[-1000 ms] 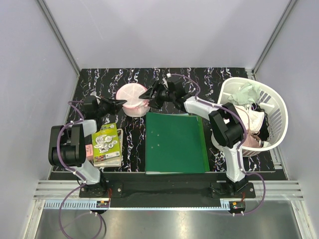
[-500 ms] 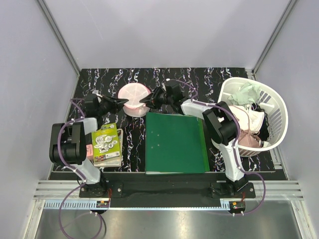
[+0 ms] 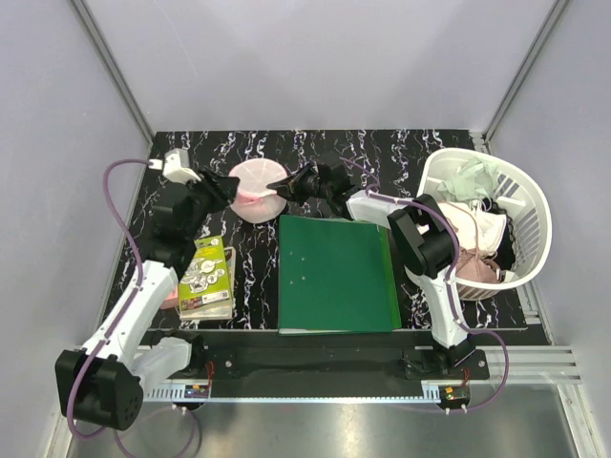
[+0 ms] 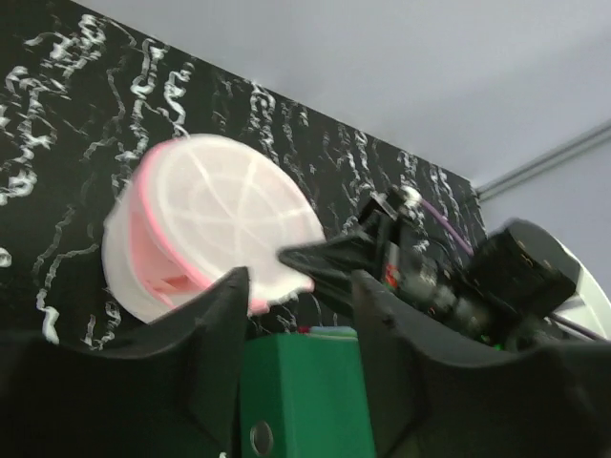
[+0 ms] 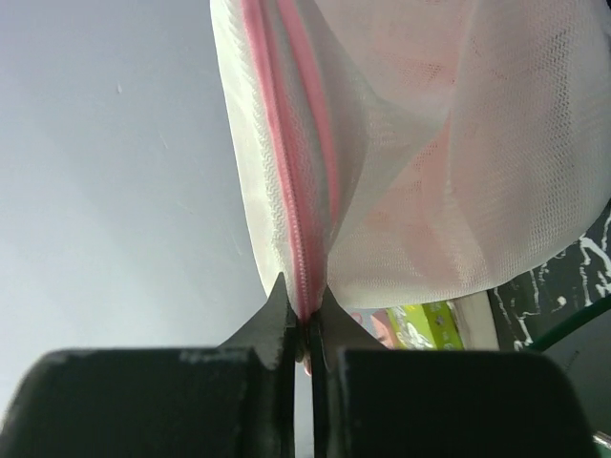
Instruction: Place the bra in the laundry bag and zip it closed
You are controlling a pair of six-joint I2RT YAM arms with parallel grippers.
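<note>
The laundry bag (image 3: 254, 181), a round white mesh pouch with a pink rim, sits at the back of the table, tilted on edge in the left wrist view (image 4: 205, 215). Pink shows through its mesh (image 5: 439, 143); what is inside I cannot tell. My right gripper (image 3: 286, 185) is shut on the bag's pink zip seam (image 5: 305, 307). My left gripper (image 3: 232, 187) is open at the bag's left side, its fingers (image 4: 224, 320) apart with the bag's lower rim just beyond them. A pale bra (image 3: 474, 236) lies in the white basket (image 3: 531, 196).
A green binder (image 3: 336, 272) lies flat in the middle, just in front of the bag, and shows below my left fingers (image 4: 296, 391). A green booklet (image 3: 203, 277) lies at the left. The slatted basket on the right holds several garments.
My left gripper has opened and let go of the bag's left edge, and that arm has stretched out. The right gripper has shut on the bag's right rim.
</note>
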